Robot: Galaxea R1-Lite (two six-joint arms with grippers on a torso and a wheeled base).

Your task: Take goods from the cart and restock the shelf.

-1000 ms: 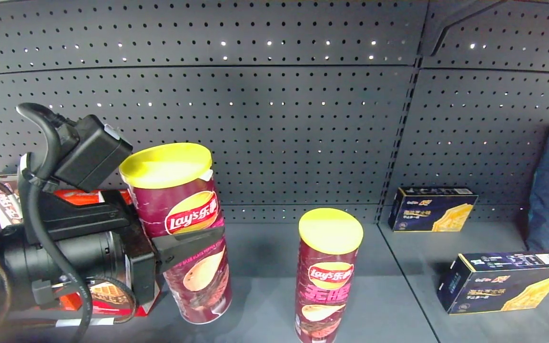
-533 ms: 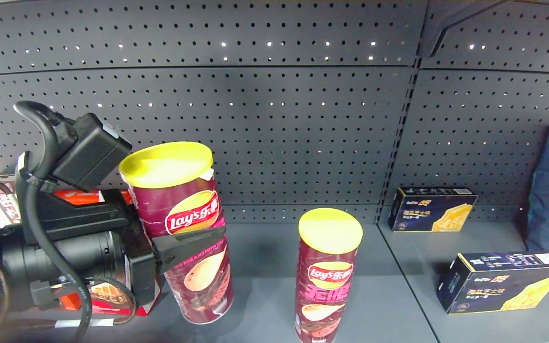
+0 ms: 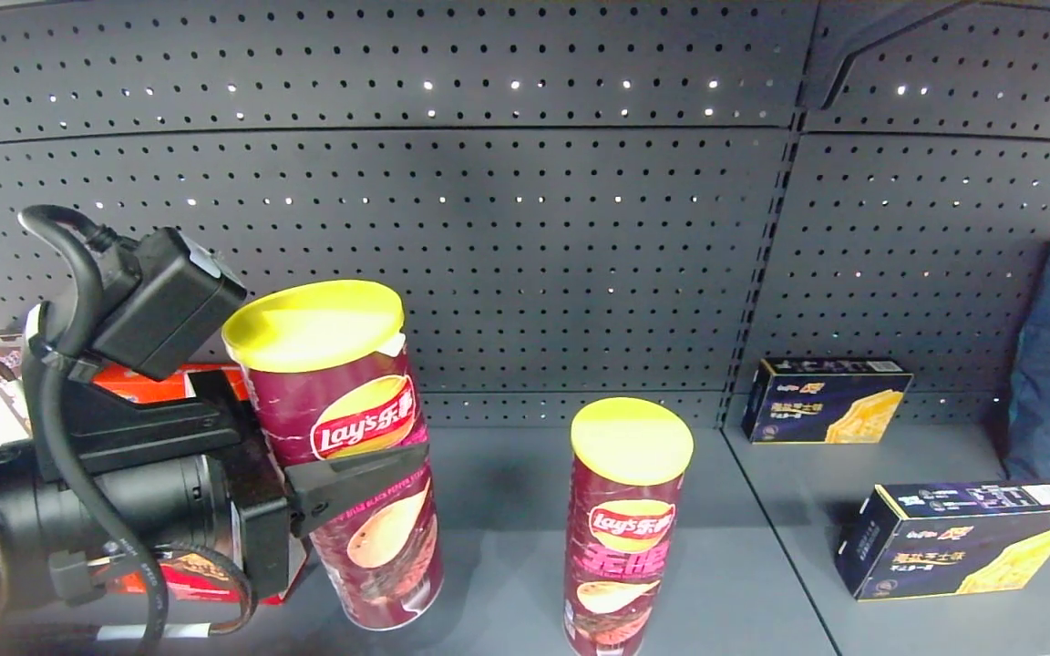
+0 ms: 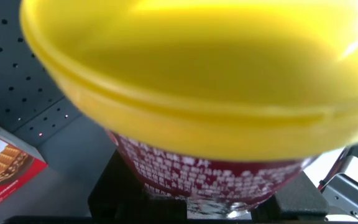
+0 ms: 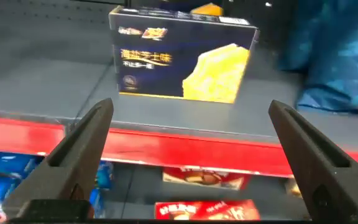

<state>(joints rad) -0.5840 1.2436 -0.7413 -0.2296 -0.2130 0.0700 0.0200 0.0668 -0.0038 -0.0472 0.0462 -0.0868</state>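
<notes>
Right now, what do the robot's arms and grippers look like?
Left gripper: matte black, with a round wrist, a boxy module on top and a thick black cable looping from it. Right gripper: two black wedge-shaped fingers narrowing to the tips.

You see the chip can (image 4: 211,182) very close, its yellow lid (image 4: 197,74) nearest the camera and its maroon body held between the pincer's (image 4: 210,208) black fingers. Beyond it, a red box (image 4: 4,169) lies on the grey shelf (image 4: 73,155), near the perforated back panel (image 4: 10,81).
</notes>
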